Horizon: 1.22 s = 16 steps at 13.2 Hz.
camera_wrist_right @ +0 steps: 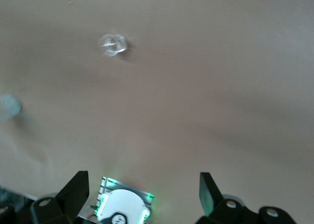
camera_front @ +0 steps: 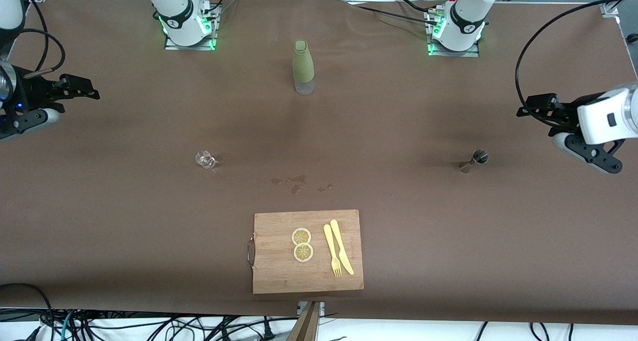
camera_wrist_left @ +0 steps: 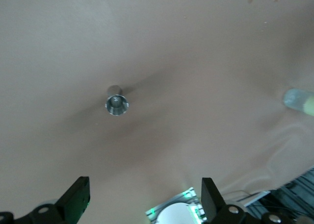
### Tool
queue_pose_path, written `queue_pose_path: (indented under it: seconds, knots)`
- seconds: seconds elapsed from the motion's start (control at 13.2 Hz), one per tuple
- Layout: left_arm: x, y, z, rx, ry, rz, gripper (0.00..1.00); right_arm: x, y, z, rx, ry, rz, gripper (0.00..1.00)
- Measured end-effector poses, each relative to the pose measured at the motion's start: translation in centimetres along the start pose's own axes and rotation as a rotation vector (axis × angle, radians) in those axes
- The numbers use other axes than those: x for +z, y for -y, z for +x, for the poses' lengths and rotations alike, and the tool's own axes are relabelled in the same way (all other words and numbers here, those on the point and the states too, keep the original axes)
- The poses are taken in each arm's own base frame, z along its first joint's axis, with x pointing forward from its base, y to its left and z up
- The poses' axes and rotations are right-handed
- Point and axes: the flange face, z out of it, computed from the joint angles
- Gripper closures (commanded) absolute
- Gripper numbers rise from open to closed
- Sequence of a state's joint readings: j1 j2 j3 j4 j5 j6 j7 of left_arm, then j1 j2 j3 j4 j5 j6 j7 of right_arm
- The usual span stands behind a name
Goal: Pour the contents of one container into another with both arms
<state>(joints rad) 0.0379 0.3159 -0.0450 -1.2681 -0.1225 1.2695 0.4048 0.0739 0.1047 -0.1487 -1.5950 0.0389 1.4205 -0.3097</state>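
Both arms hang off at the ends of the bench with nothing in them: the left gripper (camera_front: 531,106) over the bench's left-arm end, the right gripper (camera_front: 82,87) over the right-arm end, and both wrist views show the fingers (camera_wrist_left: 76,194) spread wide around empty air. The metal jigger (camera_front: 476,159) stands upright toward the left arm's end, clear of the left fingers and nearer the camera; the small clear glass (camera_front: 205,159) sits toward the right arm's end, well apart from the right fingers (camera_wrist_right: 74,189). There are wet spots (camera_front: 299,183) between them, near the cutting board (camera_front: 307,251), so this could fit either before a pour or after one, hard to call. Whichever it is, any grab on the jigger wants the fingers level around its waist, since it's narrow and looks tippy. The green bottle (camera_front: 303,67) stands between the bases.
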Motion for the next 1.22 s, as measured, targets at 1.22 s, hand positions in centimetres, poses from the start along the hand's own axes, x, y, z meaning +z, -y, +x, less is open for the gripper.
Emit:
queue_pose_path:
  seconds: [1.22]
  knots:
    - [-6.2,-4.6,-1.5,-0.501,-0.251,0.093,0.00,-4.3,0.8,-2.4,0.251,-0.265,-0.075,0.00]
